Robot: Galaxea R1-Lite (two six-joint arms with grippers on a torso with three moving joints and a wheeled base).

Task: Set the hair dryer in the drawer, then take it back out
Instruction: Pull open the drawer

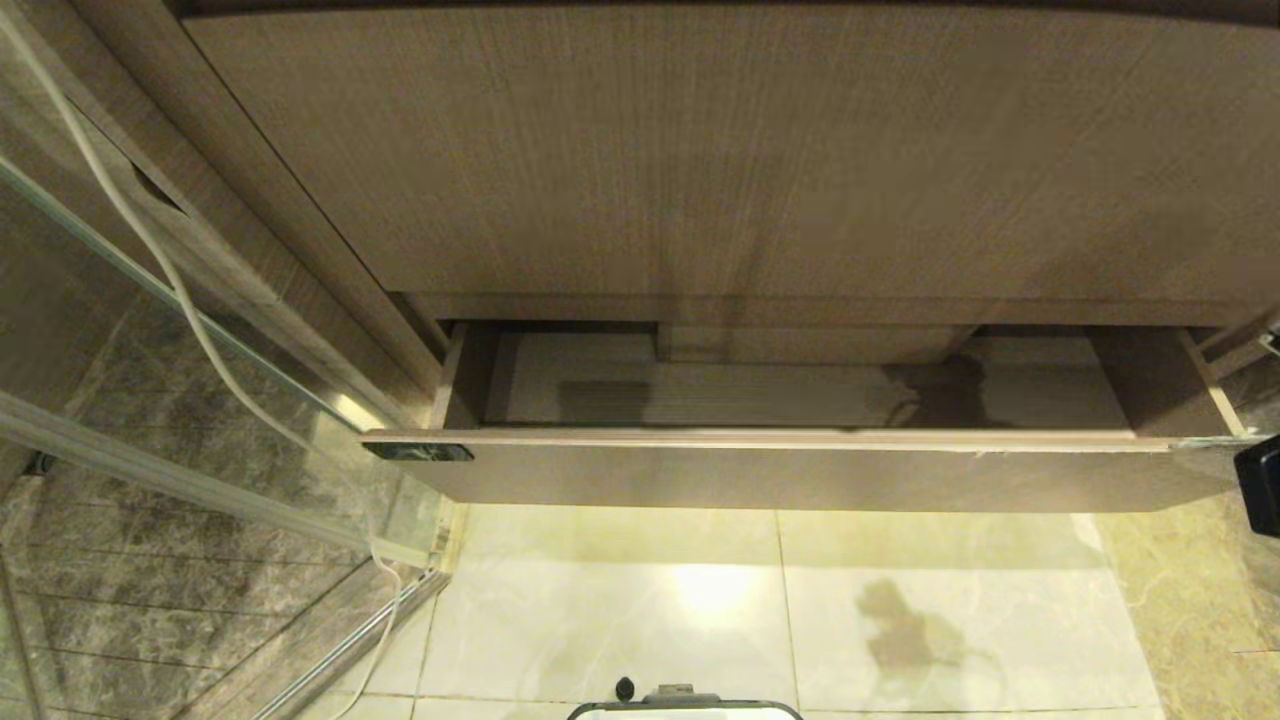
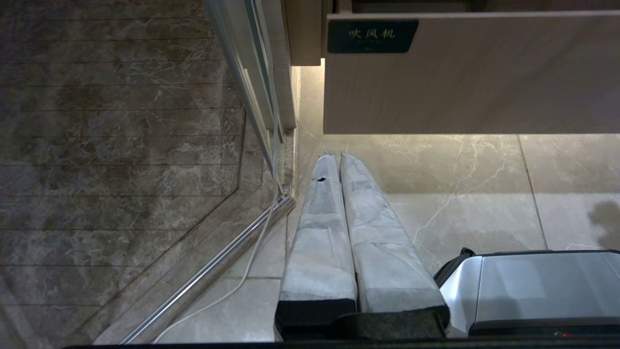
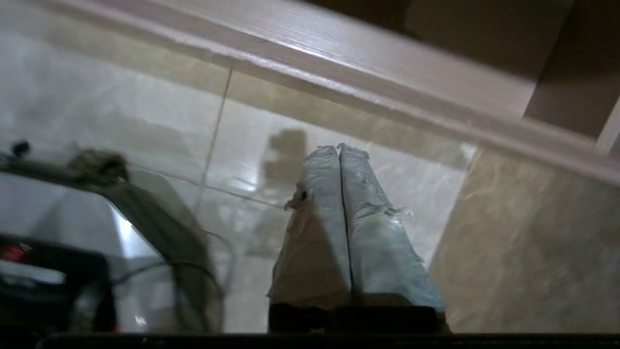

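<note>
- Right gripper (image 3: pixel 339 148): the taped fingers (image 3: pixel 373 232) are pressed flat together, nothing between them, tips over the pale floor tiles (image 3: pixel 145 97) just in front of the drawer's front edge.
- Left gripper (image 2: pixel 336 155): its wrapped fingers (image 2: pixel 319 232) are likewise pinched together and empty, low over the floor below the drawer's labelled end.
- The drawer (image 1: pixel 800 475) stands pulled open: wide, shallow, light wood-grain front, with a small black label (image 1: pixel 418 452) at its left end.
- Inside it, just the bare ribbed bottom, a boxed notch (image 1: pixel 810 343) at the back and some shadow.
- The hair dryer itself is in none of the views; only a white cord (image 1: pixel 150 240) hangs down the glass partition (image 1: pixel 120 330) on the left.
</note>
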